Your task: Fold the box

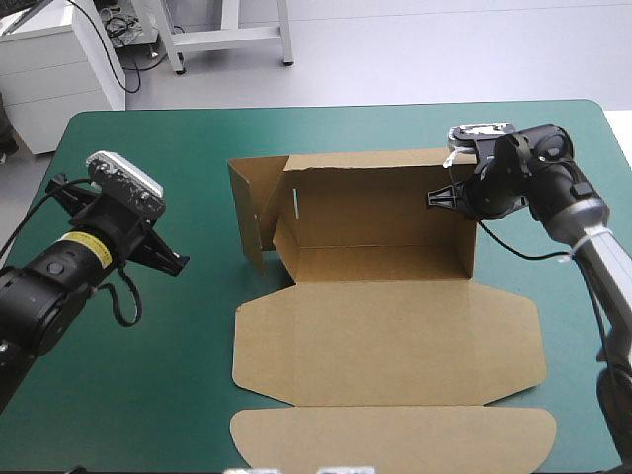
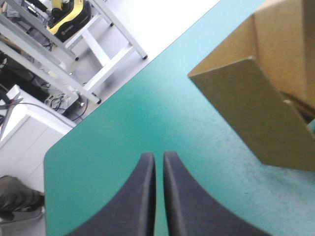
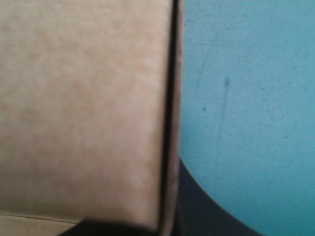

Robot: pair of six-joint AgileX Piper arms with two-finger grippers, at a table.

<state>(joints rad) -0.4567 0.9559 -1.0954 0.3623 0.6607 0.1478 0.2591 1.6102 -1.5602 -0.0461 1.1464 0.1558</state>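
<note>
The brown box (image 1: 375, 247) lies mid-table with its back wall and end walls raised and its lid (image 1: 385, 341) flat toward the front edge. A side flap (image 1: 247, 212) stands ajar at its left end. My right gripper (image 1: 437, 197) is at the box's right end wall. In the right wrist view the board (image 3: 83, 108) runs edge-on between my black fingers (image 3: 206, 216), which are all but shut on it. My left gripper (image 1: 180, 263) hovers left of the box, apart from it. Its fingers (image 2: 158, 160) are shut on nothing, with the box's left corner (image 2: 251, 108) ahead and to one side.
The teal-green cover (image 1: 148, 375) lies bare left of the box and along the far edge. The lid's tuck flap (image 1: 395, 434) reaches close to the table's front edge. A white cabinet (image 1: 59, 69) stands beyond the far left corner.
</note>
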